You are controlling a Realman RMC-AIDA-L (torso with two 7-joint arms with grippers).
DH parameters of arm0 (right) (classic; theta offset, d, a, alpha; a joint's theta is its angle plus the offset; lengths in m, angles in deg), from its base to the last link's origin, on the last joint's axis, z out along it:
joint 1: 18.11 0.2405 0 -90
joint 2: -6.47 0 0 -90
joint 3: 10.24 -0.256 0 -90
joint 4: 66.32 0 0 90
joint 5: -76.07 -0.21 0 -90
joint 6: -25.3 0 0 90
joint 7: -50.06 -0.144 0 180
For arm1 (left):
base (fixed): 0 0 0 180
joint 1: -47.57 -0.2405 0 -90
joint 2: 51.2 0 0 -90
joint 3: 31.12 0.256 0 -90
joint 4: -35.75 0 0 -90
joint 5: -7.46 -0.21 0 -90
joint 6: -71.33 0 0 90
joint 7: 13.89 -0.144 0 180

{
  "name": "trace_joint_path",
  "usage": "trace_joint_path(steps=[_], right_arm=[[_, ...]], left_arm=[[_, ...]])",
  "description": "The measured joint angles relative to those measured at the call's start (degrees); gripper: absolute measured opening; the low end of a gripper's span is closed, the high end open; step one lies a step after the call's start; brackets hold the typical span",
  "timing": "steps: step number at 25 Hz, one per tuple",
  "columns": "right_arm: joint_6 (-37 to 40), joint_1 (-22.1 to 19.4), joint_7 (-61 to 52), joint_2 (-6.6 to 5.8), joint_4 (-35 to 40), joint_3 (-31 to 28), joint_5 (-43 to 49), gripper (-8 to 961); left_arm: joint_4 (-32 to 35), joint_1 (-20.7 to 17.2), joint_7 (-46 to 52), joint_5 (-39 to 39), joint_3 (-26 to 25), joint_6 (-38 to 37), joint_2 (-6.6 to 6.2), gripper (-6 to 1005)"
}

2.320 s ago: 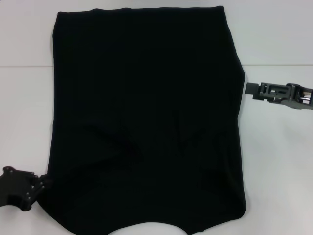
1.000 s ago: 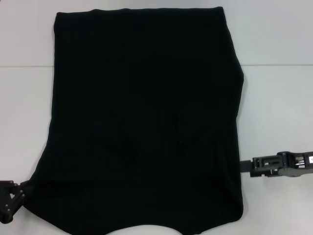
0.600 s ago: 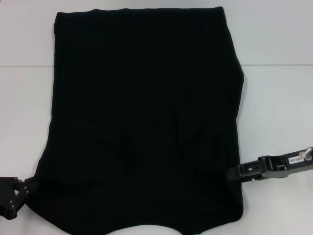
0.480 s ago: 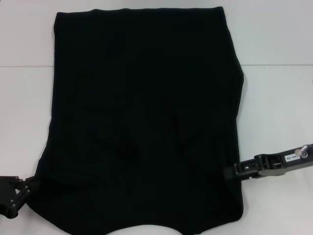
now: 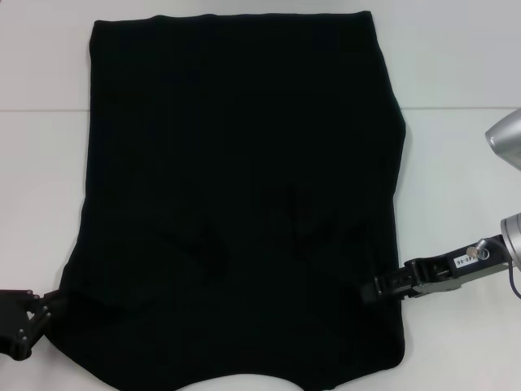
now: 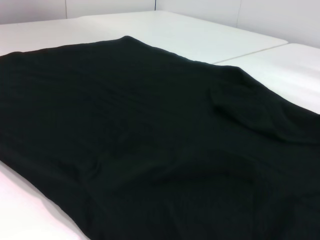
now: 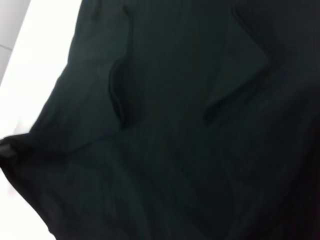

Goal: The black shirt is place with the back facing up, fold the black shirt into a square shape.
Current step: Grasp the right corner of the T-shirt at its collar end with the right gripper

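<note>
The black shirt (image 5: 236,187) lies spread flat on the white table, plain side up, with a few creases in its near half. My left gripper (image 5: 45,309) is at the shirt's near-left corner, shut on the cloth, which is drawn out toward it. My right gripper (image 5: 376,289) reaches in from the right, its tip over the shirt's near-right edge. The left wrist view shows the shirt (image 6: 150,140) stretching away over the table. In the right wrist view, creased black cloth (image 7: 175,125) fills the picture.
The white table (image 5: 464,187) shows bare on both sides of the shirt, with a seam line across it at the far end. Silver parts of my right arm (image 5: 506,138) hang over the table's right side.
My right gripper came from the shirt's mid-right edge toward the near side, then slid inward over the cloth's edge. My left gripper shifted outward, drawing the near-left corner with it.
</note>
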State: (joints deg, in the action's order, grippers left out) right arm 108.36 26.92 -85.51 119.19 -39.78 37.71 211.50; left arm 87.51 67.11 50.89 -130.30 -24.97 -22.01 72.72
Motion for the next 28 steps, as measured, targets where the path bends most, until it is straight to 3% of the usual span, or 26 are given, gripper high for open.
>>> trace_joint_path(steps=[8, 19, 25, 28], right_arm=[[-0.6, 0.3, -1.7, 0.16, 0.1, 3.7, 0.0, 628], [-3.1, 0.3, -3.9, 0.27, 0.1, 6.7, 0.0, 154], [-1.6, -3.2, -3.2, 1.60, 6.5, 6.3, -0.2, 10], [0.0, -5.7, -2.2, 2.32, 10.1, 5.3, -0.5, 12]], left_arm=[[0.0, 0.3, 0.0, 0.1, 0.0, 0.0, -0.01, 39], [-0.3, 0.6, -0.1, 0.1, 0.0, 0.0, -0.34, 39], [-0.4, 0.6, 0.1, 0.2, -0.1, -0.5, -0.39, 39], [-0.3, 0.6, 1.1, 0.3, -0.2, -0.8, -0.46, 39]])
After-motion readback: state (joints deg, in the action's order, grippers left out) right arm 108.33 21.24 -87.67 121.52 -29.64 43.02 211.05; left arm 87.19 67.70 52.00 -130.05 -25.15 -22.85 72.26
